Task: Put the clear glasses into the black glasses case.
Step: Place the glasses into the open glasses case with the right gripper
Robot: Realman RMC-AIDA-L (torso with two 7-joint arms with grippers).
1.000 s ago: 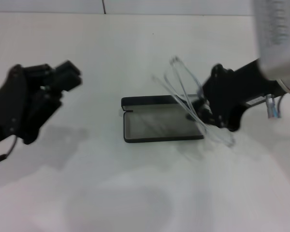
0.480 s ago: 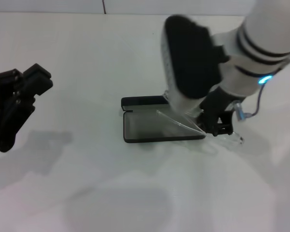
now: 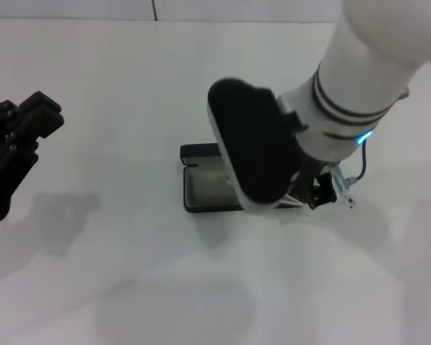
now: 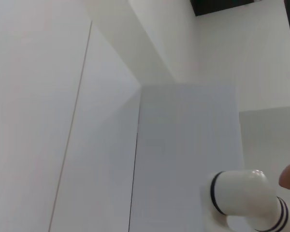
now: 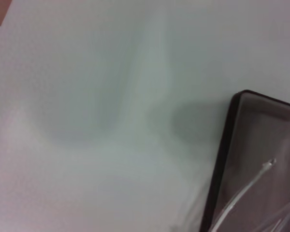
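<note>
While the right arm's bulk hides most of the open black glasses case (image 3: 201, 188) on the white desk (image 3: 129, 108), the right claw (image 3: 317, 192) hangs at its right end; it grips the clear glasses. Clear glasses (image 5: 246, 193) arms reach into the grey-lined tray. Left claw (image 3: 18, 136) hovers far left, jaws unclear.
</note>
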